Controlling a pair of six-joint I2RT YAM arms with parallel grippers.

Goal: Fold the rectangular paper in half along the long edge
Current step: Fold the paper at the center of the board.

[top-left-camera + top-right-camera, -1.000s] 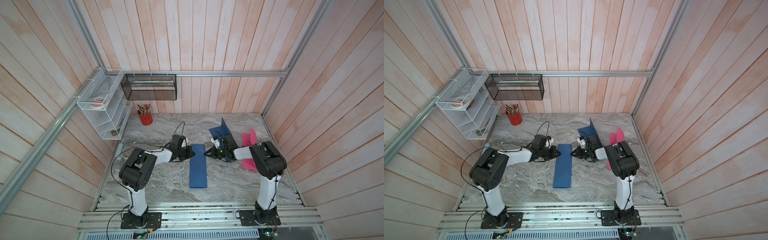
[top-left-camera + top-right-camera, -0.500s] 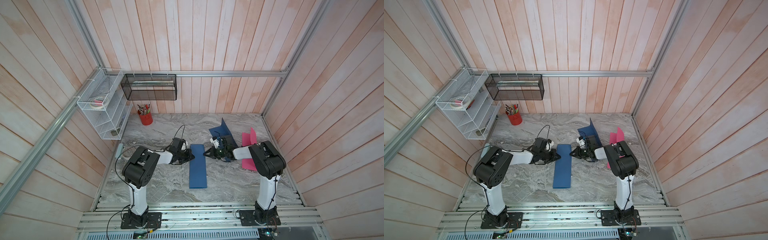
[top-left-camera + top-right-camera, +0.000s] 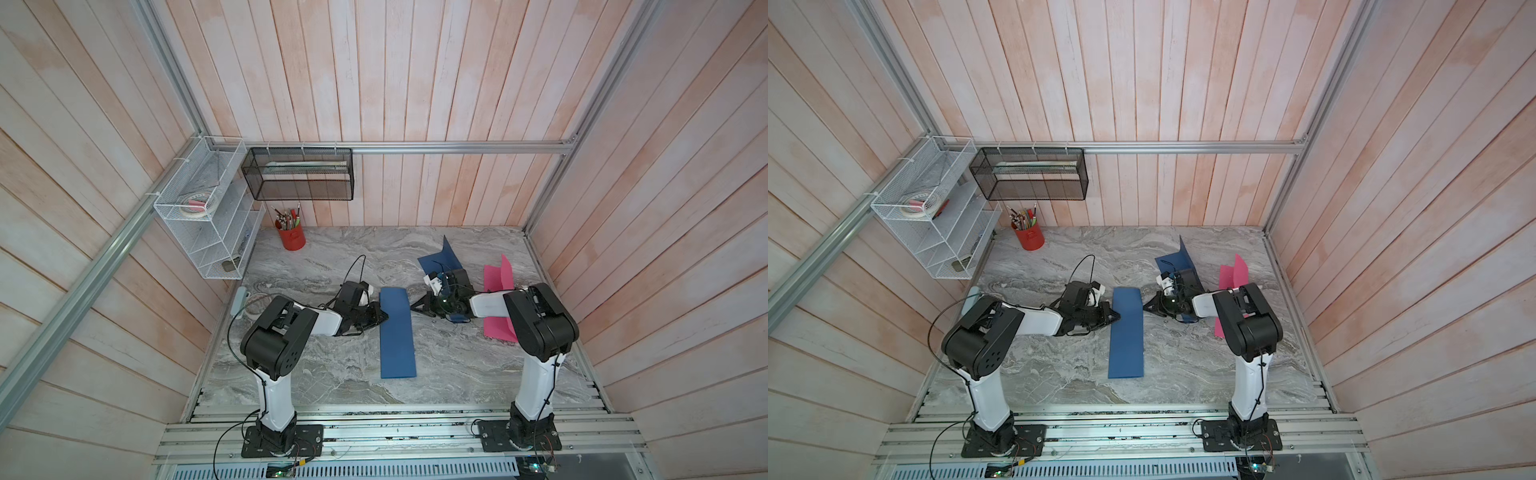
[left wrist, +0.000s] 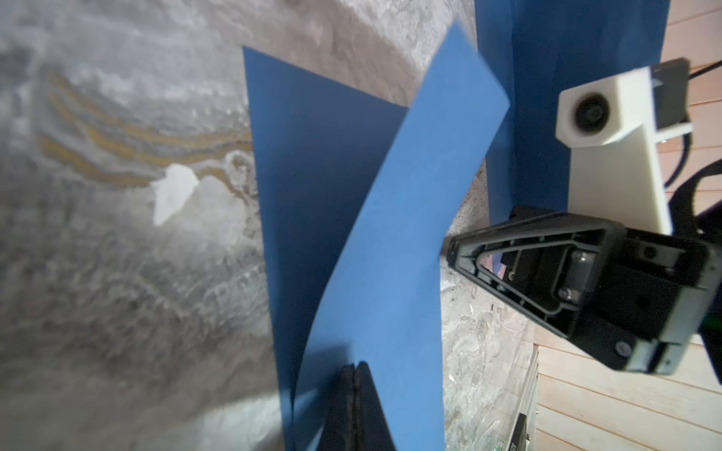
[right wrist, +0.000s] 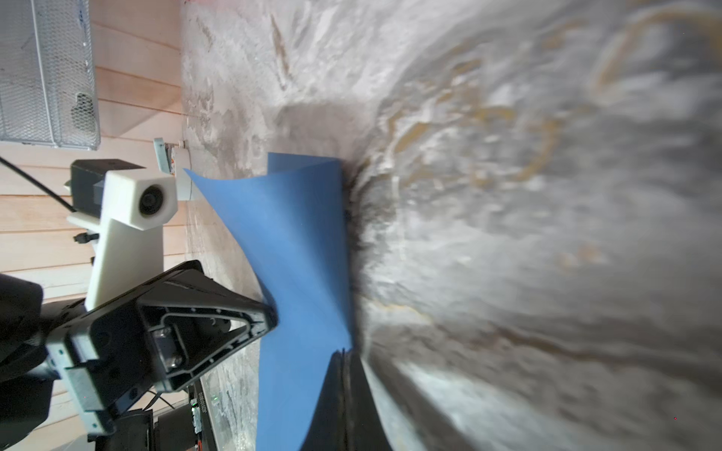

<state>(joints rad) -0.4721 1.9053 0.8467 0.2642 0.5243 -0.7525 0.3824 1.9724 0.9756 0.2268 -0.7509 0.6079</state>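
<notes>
Arms: two on the go, the left arm [image 3: 274,332] and the right arm [image 3: 540,320], both reaching in low over the marbled counter [image 3: 324,365].
Task paper: one long blue paper [image 3: 397,332] sits dead centre. It runs from 12 to 6 o'clock and is doubled over into a narrow strip in both top views [image 3: 1126,340].
Fold: it's not lying flat! In the left wrist view the upper layer [image 4: 390,254] curls up off the lower one.
Left fingers [image 3: 380,319]: pressed tight together with no gap, tips against the strip's 9 o'clock edge near its 12 o'clock end. Whether any paper is nipped between them cannot be told.
Right fingers [image 3: 417,306]: also closed right up, tips at the 3 o'clock edge, directly opposite the left pair. Whether they have hold of any paper cannot be told either.
Spare sheets: two. A second blue sheet [image 3: 440,259] at 1 o'clock is creased with one half standing up. A pink sheet [image 3: 496,274] at 3 o'clock is also creased and half raised, partly behind the right arm.
Paper count: three in all.
Far side: one red cup [image 3: 291,237] of pens at 11 o'clock, one white wire shelf [image 3: 208,224] on the 10 o'clock wall, and one black mesh basket [image 3: 299,174] hung on the 12 o'clock wall.
</notes>
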